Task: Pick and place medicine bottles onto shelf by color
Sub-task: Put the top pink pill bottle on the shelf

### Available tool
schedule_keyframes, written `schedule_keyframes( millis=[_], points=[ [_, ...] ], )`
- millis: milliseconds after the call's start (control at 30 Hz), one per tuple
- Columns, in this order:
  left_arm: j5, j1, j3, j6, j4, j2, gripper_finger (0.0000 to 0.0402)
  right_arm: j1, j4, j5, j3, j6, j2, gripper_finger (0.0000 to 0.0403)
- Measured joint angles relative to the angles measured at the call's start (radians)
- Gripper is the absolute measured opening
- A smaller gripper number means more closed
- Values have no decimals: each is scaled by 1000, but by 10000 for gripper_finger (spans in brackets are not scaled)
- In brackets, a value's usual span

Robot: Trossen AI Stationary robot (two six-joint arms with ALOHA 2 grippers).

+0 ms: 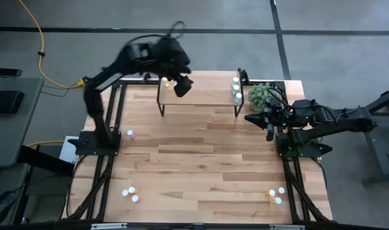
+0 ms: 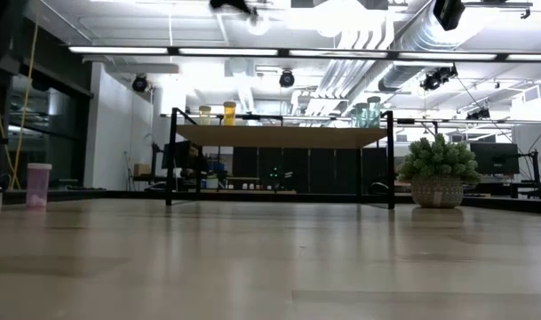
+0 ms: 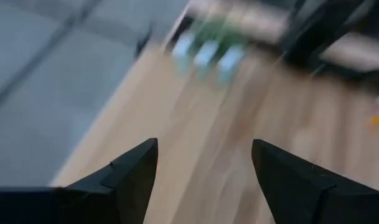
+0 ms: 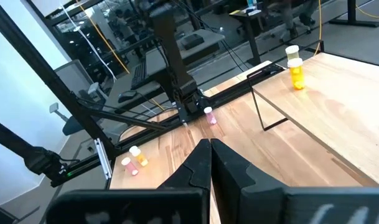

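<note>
The shelf (image 1: 200,97) stands at the table's far side, on thin black legs. Two yellow bottles (image 1: 165,82) stand on its left end and a few teal bottles (image 1: 236,89) on its right end. They also show in the low view, the yellow (image 2: 218,114) and the teal (image 2: 368,113). My left gripper (image 1: 183,86) hovers above the shelf's left part, next to the yellow bottles. In its wrist view it is open and empty (image 3: 205,146). My right gripper (image 1: 250,117) waits shut and empty at the table's right side (image 4: 209,149).
A green plant ball in a pot (image 1: 261,96) stands right of the shelf. A pink bottle (image 1: 130,134) stands near the table's left edge. More bottles stand at the near left (image 1: 130,193) and near right (image 1: 275,195). Bare wood lies in the middle.
</note>
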Motion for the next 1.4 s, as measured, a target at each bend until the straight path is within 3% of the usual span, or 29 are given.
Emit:
schedule_keyframes(
  millis=[100,233,400,533,700,867,1100,1400],
  points=[
    [-3,-84,-53,8,129,-105,242,0,0,0,0,1,0,0],
    [-54,-206,-273,-14,333,-276,235,0,0,0,0,2,0,0],
    [-181,-363,-755,-87,709,-553,228,0,0,-5,0,0,0,0],
    [-212,-500,-1165,-109,1091,-756,228,0,0,-5,0,0,0,0],
    [-281,-628,-1489,-122,1460,-921,227,0,0,-4,0,0,0,0],
    [-391,-678,-1586,-21,1559,-995,227,0,0,-3,0,0,0,0],
    [-397,-684,-1586,81,1544,-1007,227,0,0,-3,0,0,0,0],
    [-413,-684,-1586,85,1528,-1007,227,0,0,-2,0,0,0,0]
  ],
)
